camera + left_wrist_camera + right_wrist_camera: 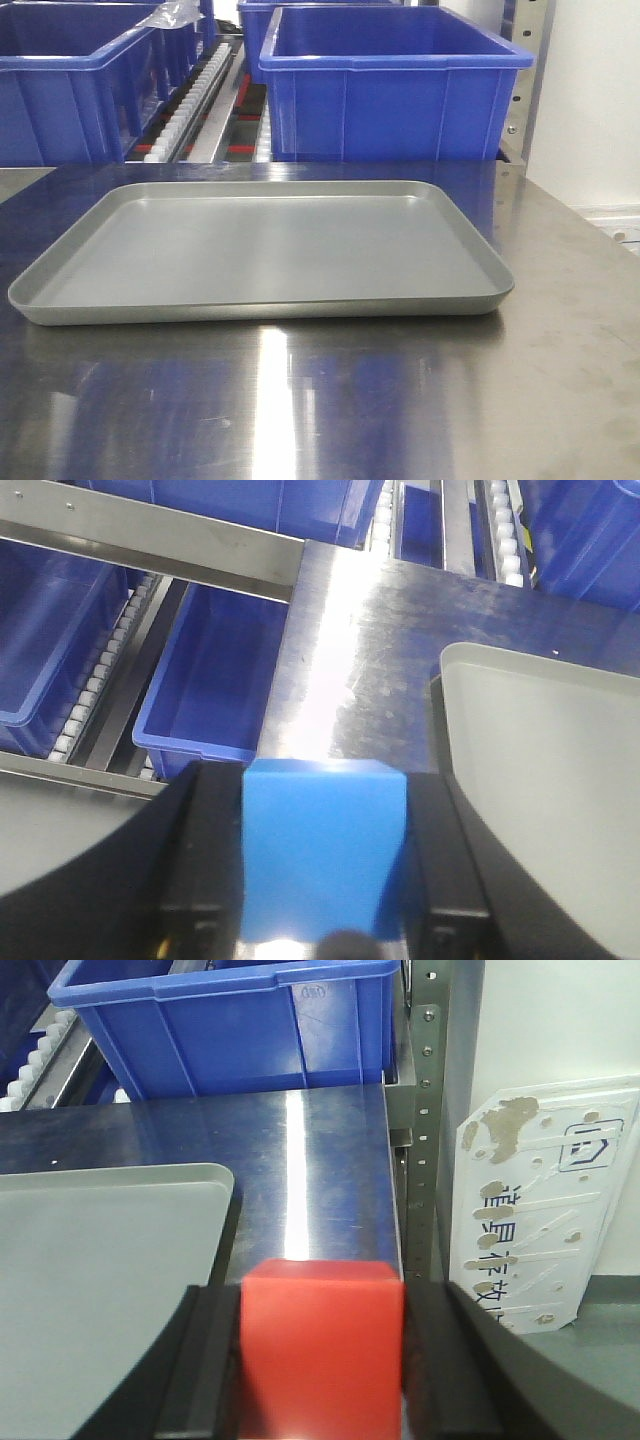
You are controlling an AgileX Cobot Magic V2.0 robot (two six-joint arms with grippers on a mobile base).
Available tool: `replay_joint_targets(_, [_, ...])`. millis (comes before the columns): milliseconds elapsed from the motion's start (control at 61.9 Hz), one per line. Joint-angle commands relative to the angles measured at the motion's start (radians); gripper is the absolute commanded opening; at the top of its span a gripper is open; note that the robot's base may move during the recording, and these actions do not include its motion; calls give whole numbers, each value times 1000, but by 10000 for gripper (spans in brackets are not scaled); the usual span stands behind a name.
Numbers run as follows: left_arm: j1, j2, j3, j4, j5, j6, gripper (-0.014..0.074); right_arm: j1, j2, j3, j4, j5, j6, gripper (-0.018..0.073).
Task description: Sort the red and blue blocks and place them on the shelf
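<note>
**Two blocks pinched, one in each gripper, near the table edges**

Your left gripper (322, 890) has its jaws pinching the blue block (325, 825), and your right gripper (320, 1375) has its jaws pinching the red block (320, 1320). Both hang just beside the tray (260, 310), above the steel tabletop (560, 380). Go slow: a loose pinch could drop a block off the edge or into a blue bin (390, 90). You could also bump the shelf (150, 535) crossbar. The white sign (530, 1210) has worn Chinese writing that I cannot read well.
</note>
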Motion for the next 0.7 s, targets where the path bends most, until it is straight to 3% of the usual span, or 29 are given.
replay_joint_targets(0, [2, -1, -29, 0, -81, -11, 125, -4, -5, -29, -8, -91, -7, 52])
replay_joint_targets(679, [2, -1, -29, 0, -81, -11, 125, -4, -5, -29, -8, -91, -7, 52])
